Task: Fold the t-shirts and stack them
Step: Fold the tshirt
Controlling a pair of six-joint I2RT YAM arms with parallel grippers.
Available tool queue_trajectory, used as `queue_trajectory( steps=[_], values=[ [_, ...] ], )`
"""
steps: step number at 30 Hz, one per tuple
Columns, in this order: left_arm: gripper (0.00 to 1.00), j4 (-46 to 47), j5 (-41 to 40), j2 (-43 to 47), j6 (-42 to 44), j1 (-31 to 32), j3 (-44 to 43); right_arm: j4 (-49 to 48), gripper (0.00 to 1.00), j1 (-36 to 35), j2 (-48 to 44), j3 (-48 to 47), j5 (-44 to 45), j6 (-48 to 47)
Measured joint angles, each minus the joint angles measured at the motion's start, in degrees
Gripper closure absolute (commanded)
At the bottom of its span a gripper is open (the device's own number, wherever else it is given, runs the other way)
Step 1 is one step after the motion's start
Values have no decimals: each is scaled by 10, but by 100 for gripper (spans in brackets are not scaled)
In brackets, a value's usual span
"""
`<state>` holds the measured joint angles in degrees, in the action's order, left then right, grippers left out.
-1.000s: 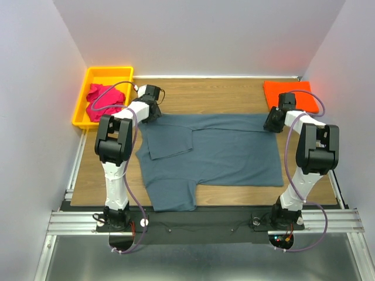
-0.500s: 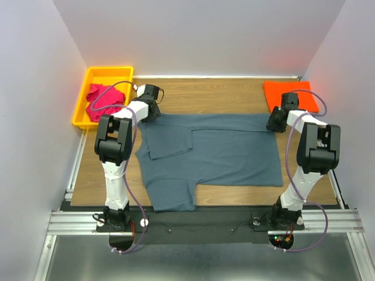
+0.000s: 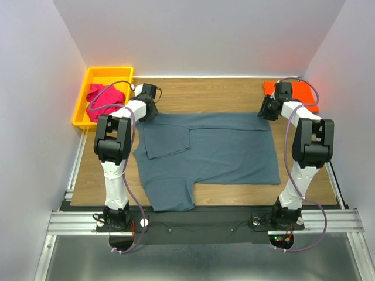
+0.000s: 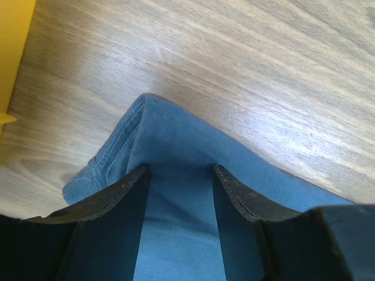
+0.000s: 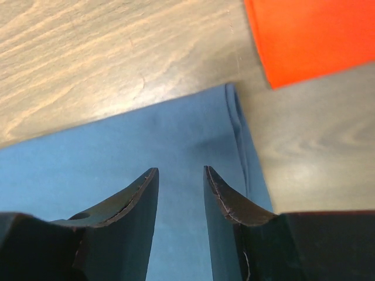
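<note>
A large slate grey-blue t-shirt lies spread on the wooden table, its far-left sleeve folded in over the body. My left gripper sits at the shirt's far-left corner. In the left wrist view its jaws stand open, straddling the cloth near a hemmed corner. My right gripper is at the far-right corner, open, with flat cloth under the gap. A folded orange t-shirt lies just beyond it. A crumpled magenta-pink t-shirt lies in the bin.
The yellow plastic bin stands at the far left, its edge showing in the left wrist view. The orange shirt's corner is close ahead of the right fingers. White walls enclose the table on three sides.
My right gripper has moved toward the far edge and a little left, onto the shirt's far-right corner. The left gripper has barely shifted.
</note>
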<state>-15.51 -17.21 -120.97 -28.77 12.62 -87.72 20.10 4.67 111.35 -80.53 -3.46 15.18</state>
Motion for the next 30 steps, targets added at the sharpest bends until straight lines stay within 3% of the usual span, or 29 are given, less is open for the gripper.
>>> queue_trajectory(
  steps=[11, 20, 27, 30],
  values=[
    [43, -37, 5, -50, 1, -24, -86, -1, 57, 0, 96, -78, -19, 2],
    [42, -57, 26, -120, 10, -35, -201, -7, 55, -1, 178, -195, -9, 0],
    [23, -51, 57, -136, 18, -39, -230, -3, 53, -1, 211, -251, -4, -1],
    [6, -45, 71, -133, 20, -39, -230, 2, 50, -1, 209, -251, -10, -1]
  ],
)
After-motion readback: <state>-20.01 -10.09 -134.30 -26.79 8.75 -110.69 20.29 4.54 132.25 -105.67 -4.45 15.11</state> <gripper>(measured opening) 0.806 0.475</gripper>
